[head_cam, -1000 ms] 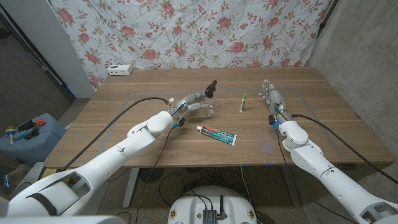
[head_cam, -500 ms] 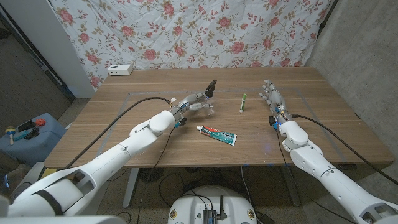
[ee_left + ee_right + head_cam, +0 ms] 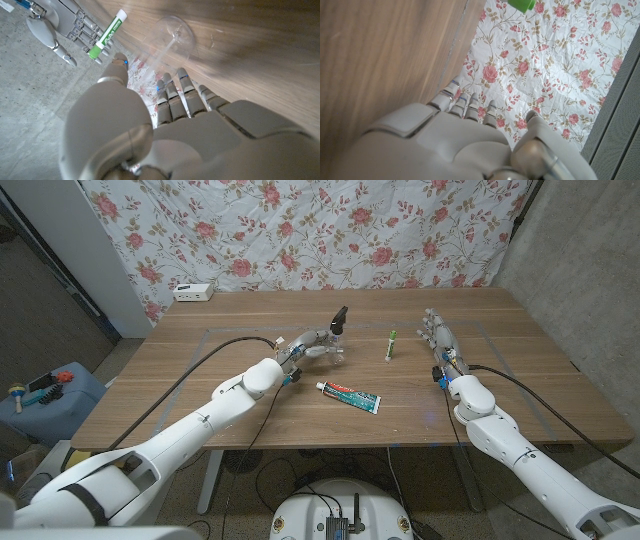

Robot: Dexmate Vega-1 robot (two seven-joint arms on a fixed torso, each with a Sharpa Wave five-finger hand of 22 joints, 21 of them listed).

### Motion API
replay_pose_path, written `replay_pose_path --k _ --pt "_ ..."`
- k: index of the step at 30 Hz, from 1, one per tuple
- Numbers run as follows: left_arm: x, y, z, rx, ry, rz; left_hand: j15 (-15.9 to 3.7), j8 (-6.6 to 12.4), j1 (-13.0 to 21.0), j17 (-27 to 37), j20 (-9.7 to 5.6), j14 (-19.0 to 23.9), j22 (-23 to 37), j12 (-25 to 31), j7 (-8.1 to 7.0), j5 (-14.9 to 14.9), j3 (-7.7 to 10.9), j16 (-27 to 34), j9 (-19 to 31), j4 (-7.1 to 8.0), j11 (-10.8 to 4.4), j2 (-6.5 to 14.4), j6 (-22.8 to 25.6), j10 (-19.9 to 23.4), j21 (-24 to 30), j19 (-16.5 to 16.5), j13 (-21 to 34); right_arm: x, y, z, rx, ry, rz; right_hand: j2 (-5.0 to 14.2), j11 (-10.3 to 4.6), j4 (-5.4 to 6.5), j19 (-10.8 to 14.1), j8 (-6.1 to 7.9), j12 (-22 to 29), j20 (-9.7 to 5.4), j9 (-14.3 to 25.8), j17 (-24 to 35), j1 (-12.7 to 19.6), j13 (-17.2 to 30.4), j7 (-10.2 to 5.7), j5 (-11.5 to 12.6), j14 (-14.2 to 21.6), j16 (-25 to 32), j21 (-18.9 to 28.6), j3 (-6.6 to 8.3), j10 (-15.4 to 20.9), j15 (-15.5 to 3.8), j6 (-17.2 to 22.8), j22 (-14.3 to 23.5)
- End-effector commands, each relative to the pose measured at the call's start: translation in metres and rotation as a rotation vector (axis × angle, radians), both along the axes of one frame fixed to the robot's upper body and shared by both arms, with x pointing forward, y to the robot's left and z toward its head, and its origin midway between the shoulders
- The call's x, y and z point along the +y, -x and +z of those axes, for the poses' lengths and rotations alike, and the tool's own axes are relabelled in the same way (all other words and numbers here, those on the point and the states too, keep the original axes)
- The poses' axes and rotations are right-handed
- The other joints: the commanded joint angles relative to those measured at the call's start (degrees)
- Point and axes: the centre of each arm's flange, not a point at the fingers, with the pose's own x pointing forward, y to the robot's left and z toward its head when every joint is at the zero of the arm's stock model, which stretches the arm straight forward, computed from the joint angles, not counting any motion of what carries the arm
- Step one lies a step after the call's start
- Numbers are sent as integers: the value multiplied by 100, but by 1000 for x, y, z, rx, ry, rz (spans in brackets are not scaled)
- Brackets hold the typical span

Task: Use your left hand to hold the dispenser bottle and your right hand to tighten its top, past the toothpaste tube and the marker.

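Head view shows our left hand (image 3: pixel 308 345) closing around the clear dispenser bottle (image 3: pixel 330 346), which stands upright on the counter (image 3: pixel 180 365). We judge grasping is underway. Our right hand (image 3: pixel 437 335), fingers apart and empty, waits beyond the marker (image 3: pixel 391 345); next it must reach the black top (image 3: pixel 340 318). The toothpaste tube (image 3: pixel 350 395) lies nearer us than the bottle.
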Motion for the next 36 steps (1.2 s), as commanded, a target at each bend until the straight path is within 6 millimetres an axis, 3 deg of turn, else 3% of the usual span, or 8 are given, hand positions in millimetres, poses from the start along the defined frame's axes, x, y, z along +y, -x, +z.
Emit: replay_pose_path --k 1,6,9,23,31,36 --pt "-2 -1 1 -21 25 9 -428 46 83 22 -704 98 16 52 -4 -15 -21 -2 7 -6 4 -4 112 121 38 121 24 1 0 -3 1 -8 1 -2 -44 21 -42 5 19 -206 19 31 -46 19 -10 6 24 25 44 9 31 -80 27 32" --pt "-2 0 2 -34 46 8 -459 59 130 31 -796 223 15 73 -13 -33 -19 14 12 4 -12 63 250 227 48 262 36 2 0 -4 0 -10 2 -2 -29 24 -41 5 22 -206 18 31 -49 19 -12 7 23 24 44 9 38 -78 30 33" --pt "-1 1 3 -43 56 13 -473 80 170 32 -809 294 13 88 -33 -47 -22 16 15 -1 -75 89 375 302 35 313 46 2 1 -5 -1 -10 1 -2 -31 26 -42 5 22 -203 18 31 -51 19 -16 7 24 25 44 9 38 -74 34 33" --pt "3 9 2 -74 101 19 -499 82 230 44 -843 525 13 116 -40 -83 -45 49 24 10 -67 165 565 465 30 498 70 3 8 -7 -7 -9 -5 -3 -38 35 -37 4 21 -194 16 32 -60 20 -18 11 34 28 47 8 44 -65 49 33" --pt "6 13 2 -92 125 4 -506 78 281 51 -829 668 12 111 -3 -97 -50 71 32 9 -46 219 655 508 43 651 85 6 15 -5 -9 6 -11 -5 -41 40 -36 4 20 -178 16 32 -65 20 -16 13 36 28 48 7 42 -56 58 34" --pt "8 15 3 -98 136 4 -416 38 285 47 -731 758 14 75 8 -113 -74 72 40 15 -31 229 620 432 69 812 111 8 18 -4 -9 15 -13 -5 -40 43 -37 3 22 -174 15 33 -68 20 -23 14 34 27 48 7 47 -51 61 34"
